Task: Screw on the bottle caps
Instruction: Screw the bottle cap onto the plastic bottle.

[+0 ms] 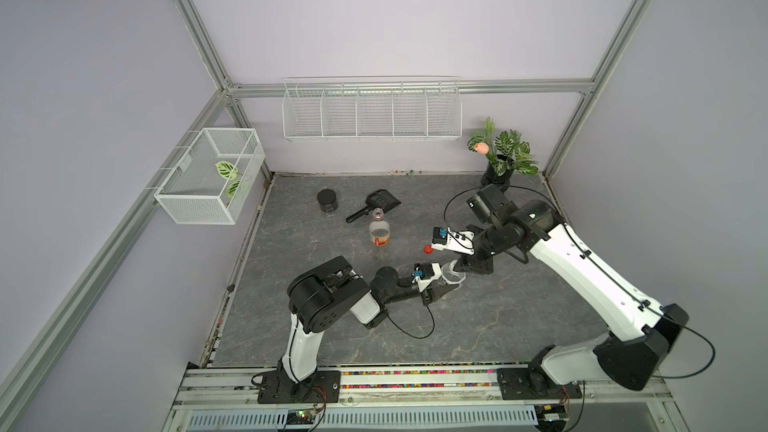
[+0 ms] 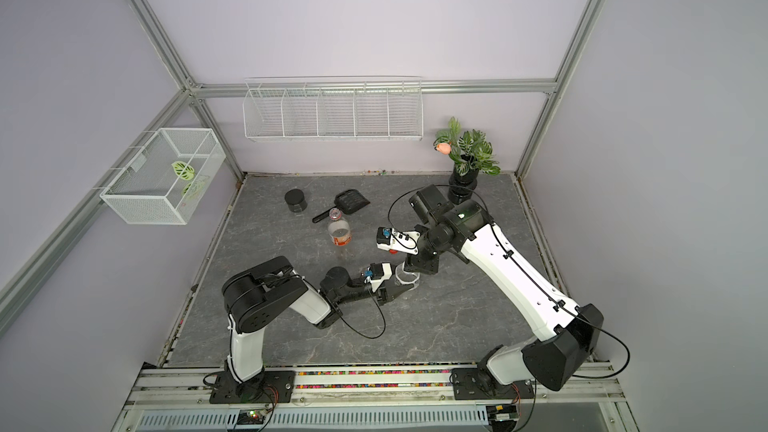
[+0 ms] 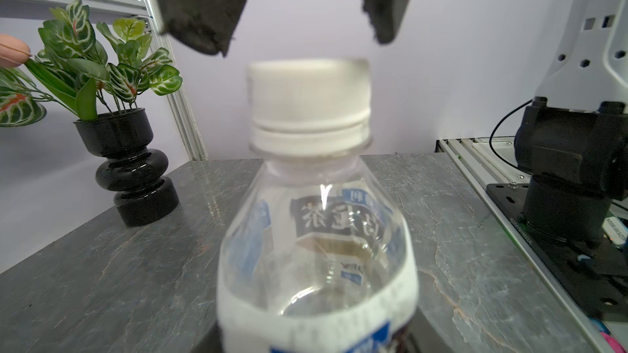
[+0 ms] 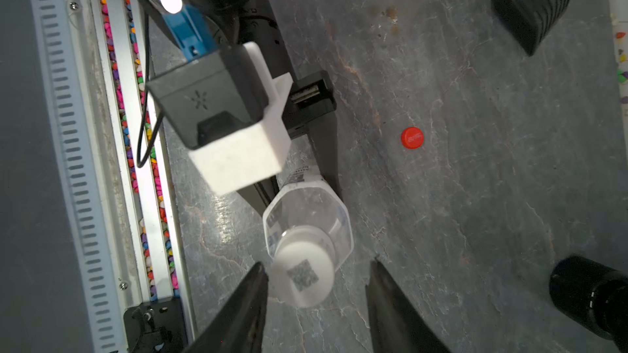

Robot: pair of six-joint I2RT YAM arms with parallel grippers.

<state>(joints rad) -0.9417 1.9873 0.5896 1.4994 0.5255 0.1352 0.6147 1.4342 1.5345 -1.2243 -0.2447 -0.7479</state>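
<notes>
The shorter clear bottle (image 1: 451, 275) with the white printed label (image 3: 316, 314) stands upright near the middle of the table, and my left gripper (image 1: 448, 283) is shut on its body. A white cap (image 3: 307, 96) sits on its neck. My right gripper (image 4: 316, 269) hangs open just above it, with one finger on each side of the white cap (image 4: 303, 275). The red cap (image 1: 427, 248) lies loose on the table behind them. The taller bottle (image 1: 379, 232) with the orange-red band stands uncapped further back.
A black round jar (image 1: 327, 200) and a black scoop (image 1: 376, 203) sit at the back left of the table. A black vase with plants (image 1: 498, 172) stands in the back right corner. White wire baskets (image 1: 370, 112) hang on the walls.
</notes>
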